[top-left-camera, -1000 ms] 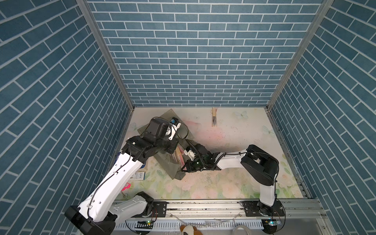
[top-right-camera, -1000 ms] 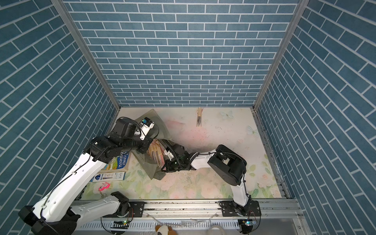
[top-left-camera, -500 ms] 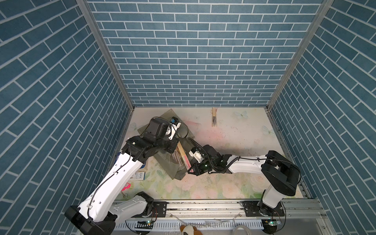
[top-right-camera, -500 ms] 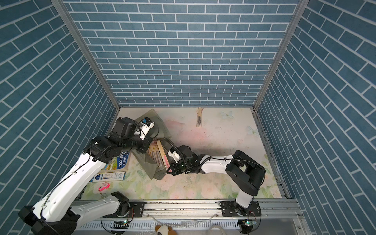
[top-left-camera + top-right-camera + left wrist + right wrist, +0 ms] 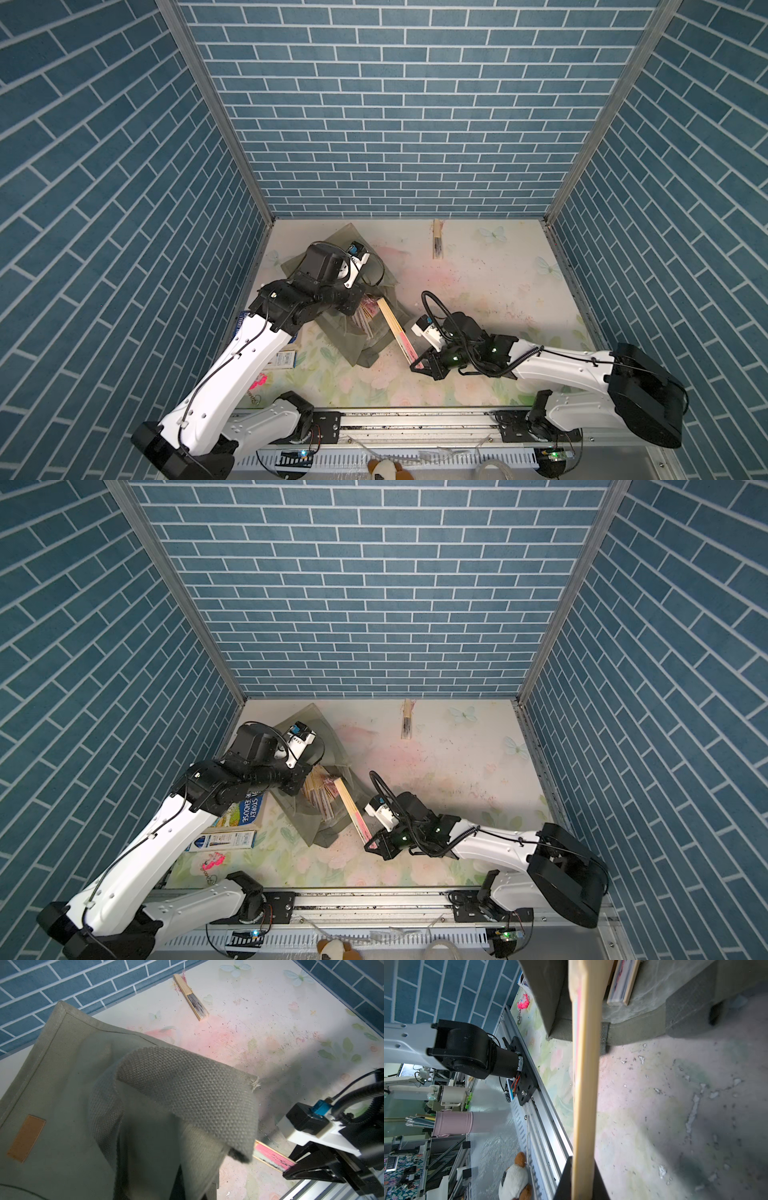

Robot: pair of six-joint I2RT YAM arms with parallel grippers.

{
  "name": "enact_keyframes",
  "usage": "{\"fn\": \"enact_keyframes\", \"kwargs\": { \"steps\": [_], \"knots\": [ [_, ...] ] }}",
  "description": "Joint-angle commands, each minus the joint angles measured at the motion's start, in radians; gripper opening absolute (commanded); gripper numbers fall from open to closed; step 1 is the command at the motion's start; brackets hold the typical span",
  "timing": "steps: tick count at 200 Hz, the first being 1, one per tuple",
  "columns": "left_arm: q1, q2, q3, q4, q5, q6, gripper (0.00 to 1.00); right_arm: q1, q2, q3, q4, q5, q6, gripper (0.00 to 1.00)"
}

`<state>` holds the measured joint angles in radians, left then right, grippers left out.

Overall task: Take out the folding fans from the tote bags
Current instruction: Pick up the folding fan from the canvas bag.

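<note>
**Fans, three lots**
- Far fan (image 5: 437,239): 1, closed, flat on the surface (image 5: 498,291) at 12 o'clock beside the back wall, well apart from everything else.
- Held fan (image 5: 397,332): 1, closed, pale sticks with a pink edge. It slants from the tote mouth out toward 5 o'clock, its outer end in the right tool.
- Fan bundle (image 5: 320,789): inside the tote mouth, packed too tightly to count.

**Tote** (image 5: 365,353): 1, grey-green, slumped at 9 o'clock, mouth facing 3 o'clock. It has an orange label (image 5: 26,1138) on its side, and a strap is draped over the left wrist camera.

**Tools**
- Right tool (image 5: 419,365): 1, low at 6 o'clock, jaws clamped nearly together on the held fan's outer end.
- Left tool (image 5: 300,782): 1, at the tote mouth's 9 o'clock edge and closed. Its fingers are hidden by fabric, so it is probably pinching the tote rim.

**Other items**
- Book (image 5: 245,810): 1, blue, at 8 o'clock, partly under the left arm.
- Box (image 5: 220,840): 1, just beside the book.
- Keychain (image 5: 213,860): 1, pink, at 7 o'clock.
- Plush toy (image 5: 332,951): 1, beyond the front rail.
</note>
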<state>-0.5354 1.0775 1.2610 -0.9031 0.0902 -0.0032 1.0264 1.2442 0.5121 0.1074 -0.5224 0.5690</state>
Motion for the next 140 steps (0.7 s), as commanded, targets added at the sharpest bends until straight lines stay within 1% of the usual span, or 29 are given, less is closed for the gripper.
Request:
{"fn": "enact_keyframes", "kwargs": {
  "steps": [1, 30, 61, 114, 140],
  "knots": [
    [-0.003, -0.008, -0.014, 0.018, -0.013, 0.003, 0.0, -0.002, -0.09, -0.043, -0.031, 0.014, -0.059, 0.01],
    [-0.002, -0.009, -0.014, 0.023, -0.01, 0.003, 0.0, -0.002, -0.229, -0.084, -0.051, 0.017, -0.067, 0.01],
    [-0.003, -0.009, -0.016, 0.025, -0.01, 0.003, 0.0, -0.002, -0.367, -0.111, -0.088, 0.058, -0.087, 0.0],
    [-0.003, -0.01, -0.023, 0.026, -0.013, 0.003, 0.0, -0.002, -0.448, -0.132, -0.122, 0.085, -0.089, 0.0],
    [-0.002, -0.011, -0.028, 0.03, -0.012, 0.003, 0.0, -0.006, -0.467, -0.111, -0.152, 0.052, -0.085, 0.0]
  ]
}}
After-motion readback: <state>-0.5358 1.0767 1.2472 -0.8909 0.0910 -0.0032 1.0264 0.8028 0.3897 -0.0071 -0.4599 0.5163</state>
